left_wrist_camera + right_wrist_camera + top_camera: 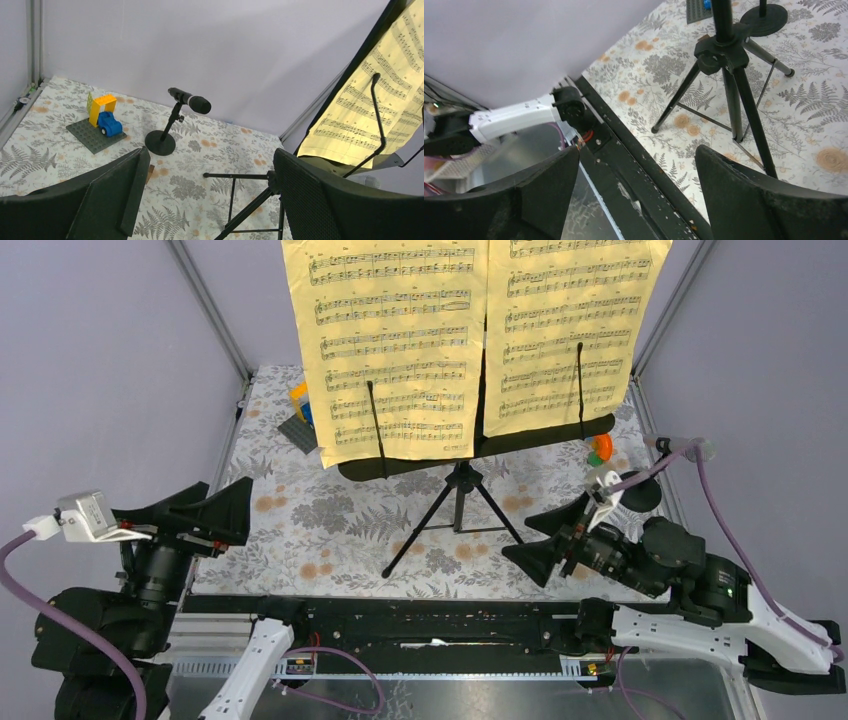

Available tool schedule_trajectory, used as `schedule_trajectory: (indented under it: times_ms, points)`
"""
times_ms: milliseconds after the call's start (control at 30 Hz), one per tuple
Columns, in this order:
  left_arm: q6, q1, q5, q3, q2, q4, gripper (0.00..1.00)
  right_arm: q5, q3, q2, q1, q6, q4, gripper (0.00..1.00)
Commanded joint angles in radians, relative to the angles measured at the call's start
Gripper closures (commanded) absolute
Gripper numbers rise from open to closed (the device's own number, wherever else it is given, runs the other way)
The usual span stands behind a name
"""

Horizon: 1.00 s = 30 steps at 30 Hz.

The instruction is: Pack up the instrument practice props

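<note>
The black music rack stands mid-table on its tripod legs, and two yellow sheet-music pages rest on its ledge. The tripod also shows in the left wrist view and the right wrist view. A black microphone sits on a short disc-based post behind the rack. That post's disc also shows in the right wrist view. The silver microphone shows at the back right. My left gripper is open and empty at the table's left edge. My right gripper is open and empty, near the tripod's right leg.
The yellow-and-blue toy block build stands on a grey plate at the back left, partly visible in the top view. A small orange-green toy lies at the back right. A black round disc shows behind the right wrist. Grey walls enclose the table.
</note>
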Motion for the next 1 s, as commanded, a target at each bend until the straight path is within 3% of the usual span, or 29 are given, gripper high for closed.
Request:
schedule_trajectory:
  times_ms: [0,267,400,600,800,967]
  points:
    - [0.037,0.005,0.001,0.040,0.053,-0.007,0.01,-0.085,0.088,0.144,0.004,-0.150,-0.042,0.07]
    - [0.052,-0.001,0.084,0.085,0.090,0.022,0.01,-0.239,0.128,0.195,0.004,-0.350,0.080,0.05]
    - [0.046,-0.002,0.149,0.071,0.119,0.044,0.01,-0.156,0.149,0.228,0.004,-0.410,0.092,0.04]
    - [0.035,-0.001,0.153,-0.056,0.078,0.093,0.01,0.078,-0.103,0.155,0.003,-0.405,0.366,0.07]
    - [0.040,-0.001,0.154,-0.130,0.054,0.093,0.01,0.075,-0.331,0.158,0.004,-0.286,0.611,0.24]
    - [0.040,-0.002,0.125,-0.209,0.027,0.093,0.01,0.182,-0.483,0.208,0.004,-0.183,0.773,0.28]
